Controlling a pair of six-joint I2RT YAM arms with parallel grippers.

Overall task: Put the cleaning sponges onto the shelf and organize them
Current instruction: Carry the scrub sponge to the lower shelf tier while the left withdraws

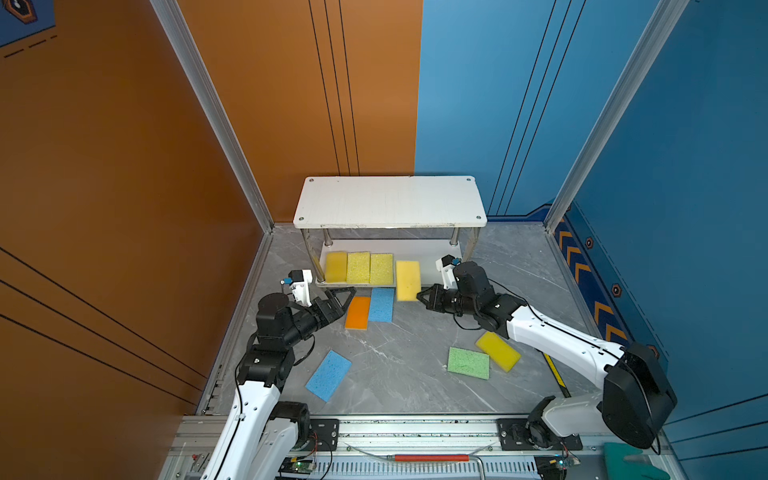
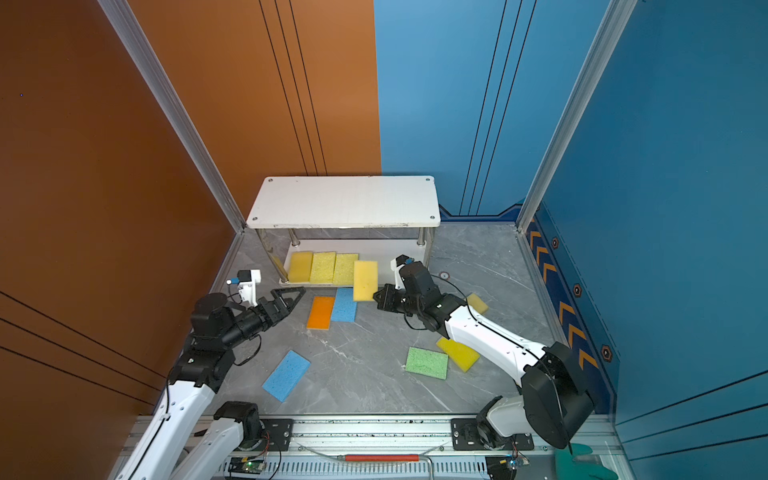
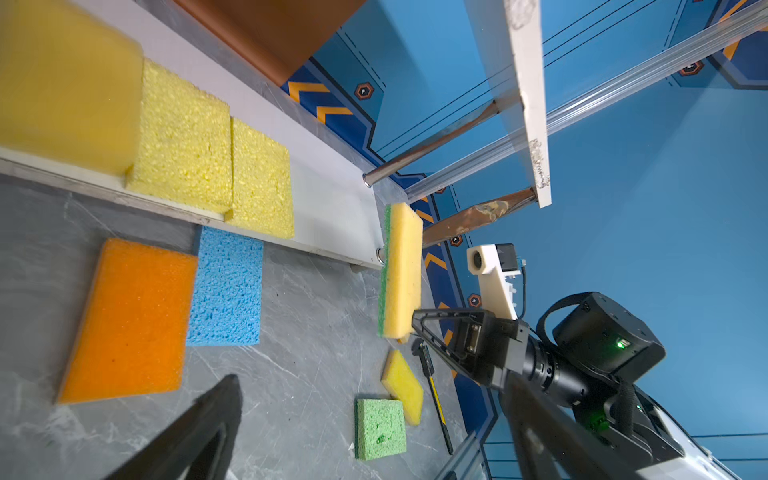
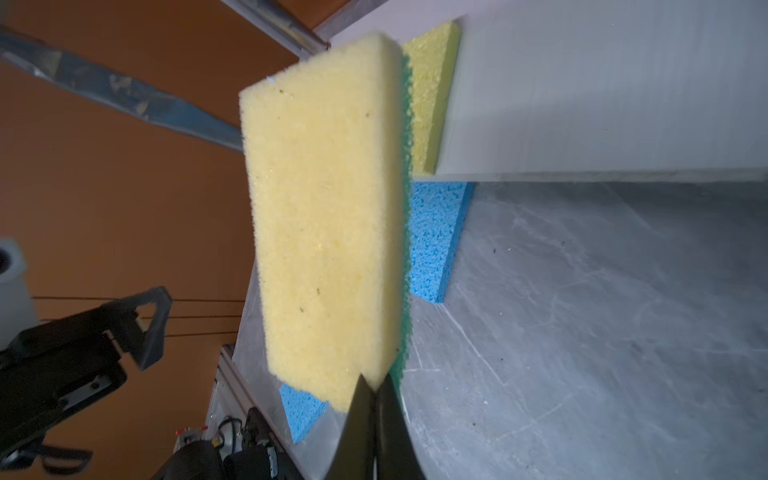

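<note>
Along the lower board (image 1: 432, 252) of the shelf (image 2: 344, 201), centre of both top views, three yellow sponges (image 1: 358, 267) lie side by side at the left end. The top board (image 1: 390, 201) is bare.

My right claw (image 1: 419, 296) is clenched on the near end of a fourth, a yellow sponge with a green scouring back (image 1: 407, 280). It hangs clear of the tabletop (image 1: 407, 386), just right of the row, over the board's front edge. My left claw (image 1: 344, 303) hangs released and empty at the lower left of the shelf, just beside the orange sponge (image 1: 358, 312).

Six sponges lie on the tabletop:
- The orange one and a blue sponge (image 1: 381, 304) touch, just in front of the shelf.
- A second blue sponge (image 1: 328, 375) sits toward the lower left.
- A green sponge (image 1: 468, 363) and a yellow sponge (image 1: 498, 351) touch at the lower right.
- A paler yellow sponge (image 2: 477, 303) shows in a top view, partly hidden behind my right arm.

By my reckoning the job is about a third done: three sponges shelved, one on its way, six to collect. The right half of the lower board and the whole top board look free to take them.
</note>
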